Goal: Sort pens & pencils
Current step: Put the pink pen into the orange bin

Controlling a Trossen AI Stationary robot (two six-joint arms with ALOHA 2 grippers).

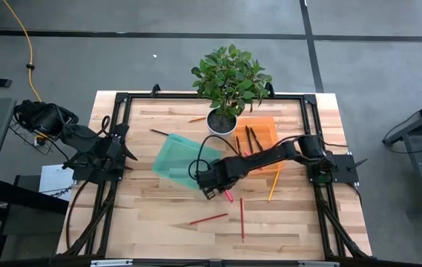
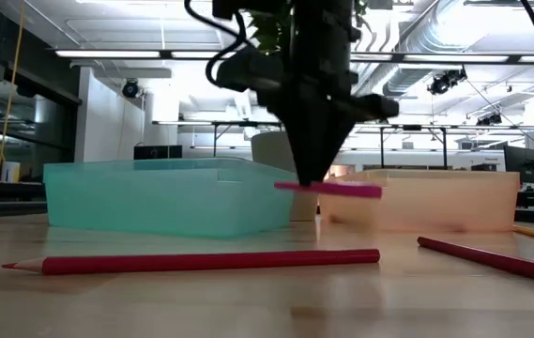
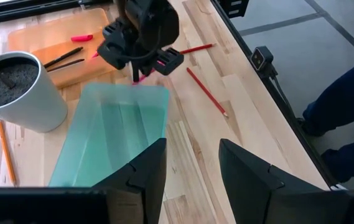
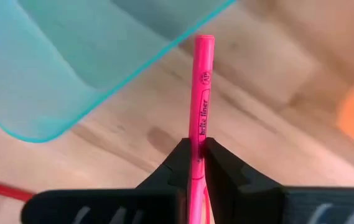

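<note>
R tool [image 4: 196, 163] w/ pink pen [image 4: 200, 93], lifted

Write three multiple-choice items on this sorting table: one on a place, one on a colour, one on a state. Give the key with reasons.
1. Where is the plant pot?
A. between the teal bin and the orange bin, at the far side
B. inside the teal bin
C. at the near edge

2. What colour is the pen in the right gripper?
A. black
B. pink
C. yellow

3. How is that pen?
A. lying on the table
B. in the orange bin
C. lifted off the table

Key: A, the high view shows it there; B, the right wrist view shows pink; C, the low view shows a gap under it.
</note>
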